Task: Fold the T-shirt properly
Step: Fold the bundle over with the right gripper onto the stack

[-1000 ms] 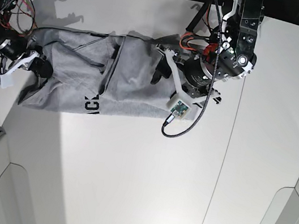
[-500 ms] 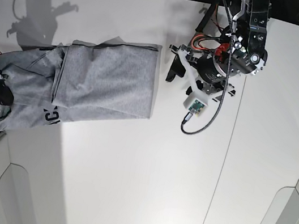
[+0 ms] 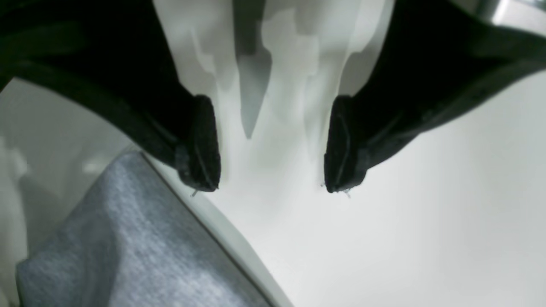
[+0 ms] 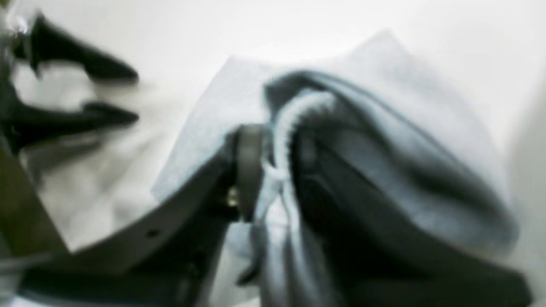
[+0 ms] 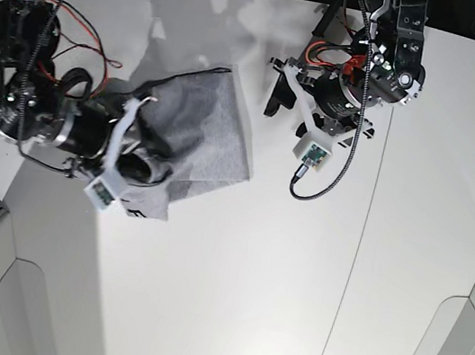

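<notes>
We found the T-shirt (image 5: pixel 205 127) only part-folded and bunched on the bench (image 5: pixel 294 278), the right gripper (image 4: pixel 260 170) clamping its ribbed edge, the left gripper (image 3: pixel 273 179) wide and empty beside it.

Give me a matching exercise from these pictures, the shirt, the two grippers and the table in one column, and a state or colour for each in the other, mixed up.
Column one:
1. T-shirt
2. left gripper
3. right gripper
4. table

Column two:
A. shut on grey cloth
B. white and bare where nothing lies on it
C. open, fingers apart above the table, holding nothing
D. light grey, bunched and partly folded over itself

Pairs: 1-D, 2-C, 3-A, 4-B
</notes>
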{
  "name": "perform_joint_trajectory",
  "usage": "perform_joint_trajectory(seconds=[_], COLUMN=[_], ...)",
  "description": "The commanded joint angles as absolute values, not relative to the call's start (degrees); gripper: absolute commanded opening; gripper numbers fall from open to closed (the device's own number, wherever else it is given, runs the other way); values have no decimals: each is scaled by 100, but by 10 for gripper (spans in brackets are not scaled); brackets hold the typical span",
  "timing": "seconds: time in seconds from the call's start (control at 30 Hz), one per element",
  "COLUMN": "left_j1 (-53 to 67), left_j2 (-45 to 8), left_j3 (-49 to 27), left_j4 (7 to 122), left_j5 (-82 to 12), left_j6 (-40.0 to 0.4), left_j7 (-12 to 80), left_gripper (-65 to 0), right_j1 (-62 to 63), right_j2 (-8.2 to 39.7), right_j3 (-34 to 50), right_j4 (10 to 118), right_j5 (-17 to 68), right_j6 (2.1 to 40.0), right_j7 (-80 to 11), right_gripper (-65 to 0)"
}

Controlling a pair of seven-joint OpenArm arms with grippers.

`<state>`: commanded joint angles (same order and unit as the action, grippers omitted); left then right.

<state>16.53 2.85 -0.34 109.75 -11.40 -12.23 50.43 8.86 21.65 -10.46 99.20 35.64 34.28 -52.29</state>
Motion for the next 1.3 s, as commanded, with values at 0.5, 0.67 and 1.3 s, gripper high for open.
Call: perform_joint_trajectory(seconds=[0.5, 0.67, 1.3], left_j1=[1651, 1662, 1667], left_j2=[283, 283, 825], left_j3=[-34, -34, 2399], left_j4=[11032, 11552, 11194], left_j5=[-1308, -1039, -489], left_j6=[-1313, -1308, -1149], left_j7=[5146, 5190, 4628], left_gripper=[-236, -411, -650], right_j1=[1393, 1575, 2987], right_j2=[2082, 2080, 1911], right_j3=[-3013, -2224, -414], right_j4=[9603, 9644, 6346], right_j5=[1710, 1798, 2722], right_j6=[3122, 2993, 3330], right_j7=[-4746, -4414, -3256], right_gripper=[-334, -418, -650])
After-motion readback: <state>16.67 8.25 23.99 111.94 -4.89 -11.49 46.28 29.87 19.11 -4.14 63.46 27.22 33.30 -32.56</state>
